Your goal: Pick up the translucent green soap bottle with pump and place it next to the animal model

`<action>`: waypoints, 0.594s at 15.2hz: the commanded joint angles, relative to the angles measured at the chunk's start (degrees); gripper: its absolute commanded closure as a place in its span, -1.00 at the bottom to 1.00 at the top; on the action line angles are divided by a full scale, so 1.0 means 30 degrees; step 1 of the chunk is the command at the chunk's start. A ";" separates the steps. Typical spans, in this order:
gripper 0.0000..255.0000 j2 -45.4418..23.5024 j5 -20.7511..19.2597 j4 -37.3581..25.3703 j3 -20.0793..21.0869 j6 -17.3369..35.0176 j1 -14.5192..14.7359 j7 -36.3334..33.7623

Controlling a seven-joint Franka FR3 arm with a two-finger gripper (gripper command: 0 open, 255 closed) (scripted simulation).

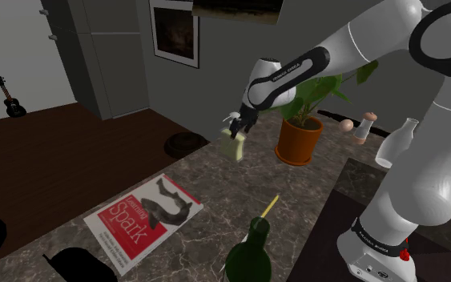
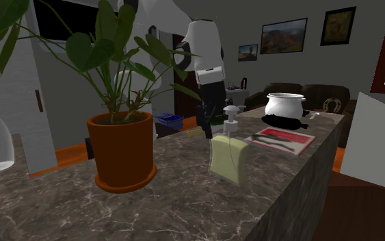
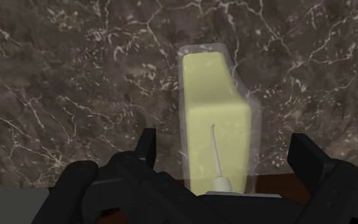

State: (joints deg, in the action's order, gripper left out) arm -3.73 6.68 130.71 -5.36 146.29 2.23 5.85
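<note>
Pale yellow-green soap bottle (image 3: 212,108); dark, white-veined counter (image 3: 75,76); orange pot (image 2: 121,147).

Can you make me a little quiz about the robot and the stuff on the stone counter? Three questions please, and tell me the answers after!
1. True or false: the black two-finger gripper has its fingers shut tight together.
2. What does the leafy green plant grow in? A: a round orange-brown pot. B: a white bowl. C: a glass jar.
3. Fill in the gap: the translucent yellow-green soap bottle with white pump is between the gripper's two ____.

Key:
1. False, they stand apart.
2. A.
3. fingers.
</note>
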 commanded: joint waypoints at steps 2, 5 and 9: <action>-1.00 -0.0739 0.0227 -0.0021 0.0055 0.0723 0.0011 0.0155; -1.00 -0.0873 0.0269 -0.0027 0.0067 0.0849 0.0009 0.0185; -1.00 -0.0873 0.0269 -0.0027 0.0068 0.0849 0.0009 0.0185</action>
State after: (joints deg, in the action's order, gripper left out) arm -6.33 7.48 130.64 -5.16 148.82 2.26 6.40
